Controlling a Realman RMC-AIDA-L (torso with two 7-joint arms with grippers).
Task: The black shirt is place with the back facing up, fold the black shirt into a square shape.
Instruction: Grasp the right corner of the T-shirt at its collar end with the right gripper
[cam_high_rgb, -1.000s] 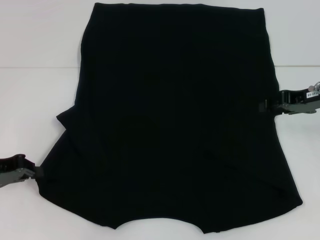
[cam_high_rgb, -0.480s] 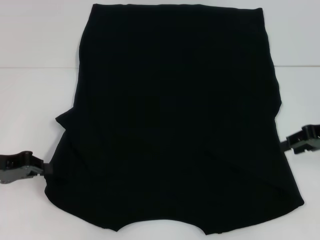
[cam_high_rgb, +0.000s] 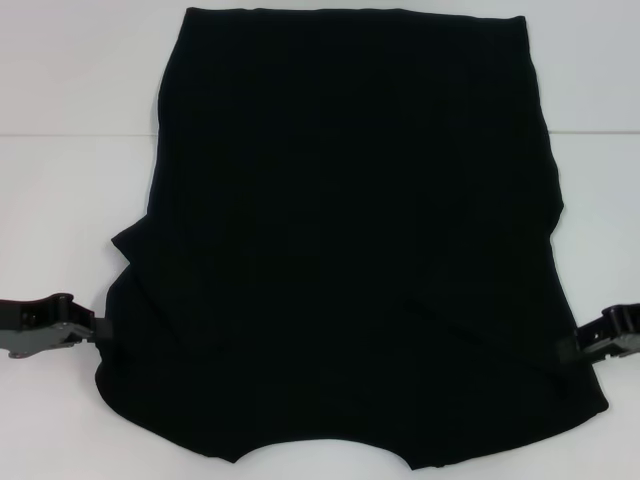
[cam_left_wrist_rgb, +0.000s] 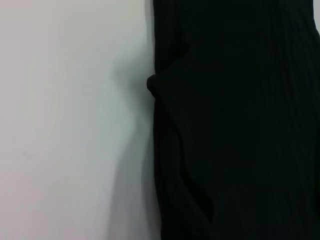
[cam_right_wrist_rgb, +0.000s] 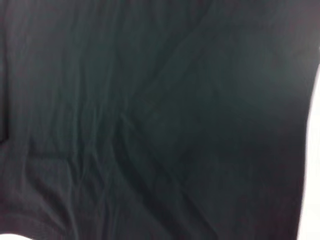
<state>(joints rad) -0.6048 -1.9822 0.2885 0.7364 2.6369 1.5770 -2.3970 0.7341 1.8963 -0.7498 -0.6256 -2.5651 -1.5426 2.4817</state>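
shirt flat on table; left gripper, right gripper at its edges, finger state unclear.

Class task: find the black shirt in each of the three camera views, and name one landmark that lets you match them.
Head view: the black shirt fills the centre, with the left tool and right tool at its side edges.
Left wrist view: it covers one side, edge against the white table.
Right wrist view: it fills nearly all the picture.
Shared landmark: the shirt's edge against the white table.
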